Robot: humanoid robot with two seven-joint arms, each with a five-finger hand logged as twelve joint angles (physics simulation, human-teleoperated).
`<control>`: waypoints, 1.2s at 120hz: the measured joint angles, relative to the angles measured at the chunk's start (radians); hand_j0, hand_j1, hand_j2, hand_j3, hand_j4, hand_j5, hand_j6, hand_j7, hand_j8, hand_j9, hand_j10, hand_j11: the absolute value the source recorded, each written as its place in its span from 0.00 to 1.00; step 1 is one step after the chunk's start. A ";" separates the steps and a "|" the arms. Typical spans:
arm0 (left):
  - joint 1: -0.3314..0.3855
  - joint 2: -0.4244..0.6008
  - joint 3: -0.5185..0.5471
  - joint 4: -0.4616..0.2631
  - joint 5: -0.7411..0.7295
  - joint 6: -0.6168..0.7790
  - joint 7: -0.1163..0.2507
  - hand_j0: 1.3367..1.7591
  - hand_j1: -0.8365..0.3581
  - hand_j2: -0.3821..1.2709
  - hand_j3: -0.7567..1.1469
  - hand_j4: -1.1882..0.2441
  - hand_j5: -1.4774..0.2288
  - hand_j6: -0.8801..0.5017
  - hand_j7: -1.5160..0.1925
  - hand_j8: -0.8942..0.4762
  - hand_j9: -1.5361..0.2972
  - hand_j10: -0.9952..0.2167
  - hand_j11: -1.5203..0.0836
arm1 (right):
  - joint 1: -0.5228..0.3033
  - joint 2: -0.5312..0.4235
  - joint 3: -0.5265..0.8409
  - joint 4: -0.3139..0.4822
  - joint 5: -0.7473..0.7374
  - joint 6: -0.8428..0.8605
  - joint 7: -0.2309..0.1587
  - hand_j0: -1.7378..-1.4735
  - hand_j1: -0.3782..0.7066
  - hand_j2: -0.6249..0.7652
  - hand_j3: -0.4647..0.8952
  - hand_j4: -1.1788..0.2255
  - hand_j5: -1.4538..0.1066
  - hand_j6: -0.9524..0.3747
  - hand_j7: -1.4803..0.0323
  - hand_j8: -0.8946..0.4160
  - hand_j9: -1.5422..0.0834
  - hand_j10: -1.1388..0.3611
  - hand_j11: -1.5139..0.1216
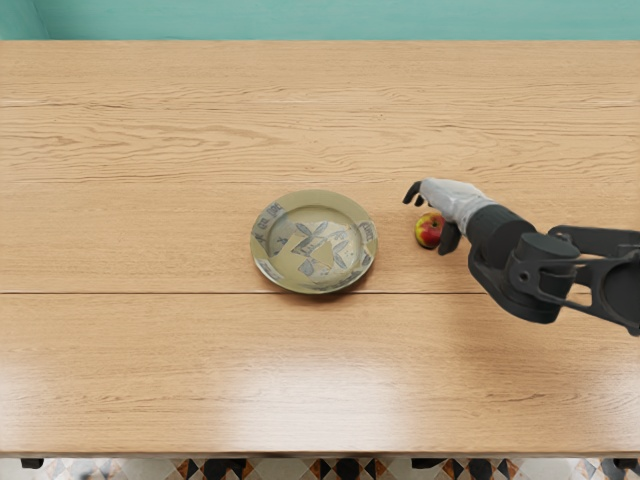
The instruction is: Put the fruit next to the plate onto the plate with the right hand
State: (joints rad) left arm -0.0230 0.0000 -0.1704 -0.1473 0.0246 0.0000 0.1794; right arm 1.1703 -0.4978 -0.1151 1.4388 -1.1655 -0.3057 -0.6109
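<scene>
The fruit is a small round apple, red with a yellow-green patch. It sits on the table just beside the plate, at the plate's 3 o'clock and apart from its rim. The right hand arches over the fruit from about 1 o'clock, and its arm comes in from the picture's right edge. The fingers are apart rather than clamped: the dark fingertips hang past the fruit at its 11 o'clock with a gap showing. The thumb is close against the side at 4 o'clock, though whether it actually touches I cannot tell. So the hand brackets the fruit and has not closed on it yet, and the fruit rests on the wood, not lifted. By its look the apple should be light and firm — stiff enough to take a squeeze without bruising much. Its skin is smooth, though, and its shape is round, so it could roll or squirt out if pressed off-centre. The safest hold, I judge, is across its widest girth, with the thumb on one side and 2 or more fingers opposite. The pads should sit low enough to cup the curve rather than pinch the top. The plate looks hard and shallow, so a gentle set-down near its middle would keep the fruit from rolling off. By count there is 1 fruit, 1 plate, 1 table and 1 hand in view — the left arm does not show.
</scene>
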 joint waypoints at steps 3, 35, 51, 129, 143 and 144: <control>0.000 0.000 0.000 0.000 0.000 0.000 0.000 0.76 0.99 0.23 0.40 0.83 0.87 0.64 0.89 0.65 0.84 0.82 0.95 | 0.000 0.003 -0.002 -0.002 0.000 -0.007 0.000 0.30 0.41 0.40 0.34 0.59 0.64 0.45 0.68 0.42 0.67 0.53 0.65; 0.000 0.000 0.000 0.000 0.000 0.000 0.000 0.76 0.99 0.23 0.40 0.83 0.87 0.64 0.89 0.65 0.84 0.82 0.95 | -0.009 0.016 -0.037 -0.010 -0.003 -0.064 0.000 0.30 0.41 0.40 0.34 0.59 0.64 0.45 0.68 0.41 0.67 0.53 0.65; 0.000 0.000 0.000 0.000 0.000 0.000 0.000 0.76 0.99 0.23 0.40 0.83 0.87 0.64 0.89 0.65 0.84 0.82 0.95 | -0.011 0.017 -0.055 -0.015 -0.002 -0.082 0.000 0.30 0.42 0.40 0.34 0.58 0.63 0.45 0.67 0.41 0.66 0.52 0.64; 0.000 0.000 0.000 0.000 0.000 0.000 0.000 0.76 0.99 0.23 0.40 0.83 0.87 0.64 0.89 0.65 0.84 0.82 0.95 | -0.013 0.060 -0.063 -0.067 -0.001 -0.105 0.000 0.30 0.48 0.39 0.34 0.55 0.58 0.40 0.62 0.37 0.61 0.48 0.59; 0.000 0.000 0.000 0.000 0.000 0.000 0.000 0.76 0.99 0.23 0.40 0.83 0.87 0.64 0.89 0.65 0.84 0.82 0.95 | -0.020 0.060 -0.062 -0.071 -0.001 -0.108 0.000 0.31 0.50 0.38 0.34 0.54 0.57 0.39 0.61 0.36 0.60 0.48 0.58; 0.000 0.000 0.000 0.000 0.000 0.000 0.000 0.76 0.99 0.23 0.40 0.83 0.87 0.64 0.89 0.65 0.84 0.82 0.95 | -0.020 0.060 -0.062 -0.071 -0.001 -0.109 0.000 0.31 0.50 0.38 0.34 0.54 0.57 0.39 0.61 0.36 0.60 0.48 0.58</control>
State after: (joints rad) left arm -0.0230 0.0000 -0.1705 -0.1473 0.0245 0.0000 0.1794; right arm 1.1500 -0.4374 -0.1767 1.3677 -1.1670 -0.4142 -0.6110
